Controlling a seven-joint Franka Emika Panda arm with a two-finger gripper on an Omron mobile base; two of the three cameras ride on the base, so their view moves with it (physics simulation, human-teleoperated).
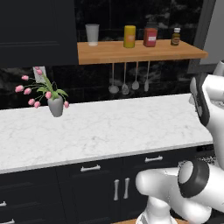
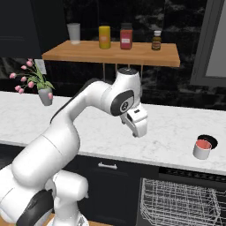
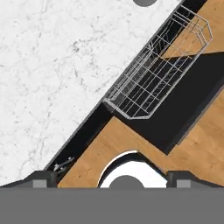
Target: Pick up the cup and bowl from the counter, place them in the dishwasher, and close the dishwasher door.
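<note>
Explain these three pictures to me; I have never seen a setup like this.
A white robot arm stands on a driving base in a computer-drawn kitchen. Two pictures come from cameras on the base, behind the arm to its left and right. The third looks down from the hand: its gripper is open and holds nothing. On the marble counter stand a vase of pink flowers and, near the right end, a small cup. Below, the dishwasher is open, its wire rack pulled out over the lowered door.
</note>
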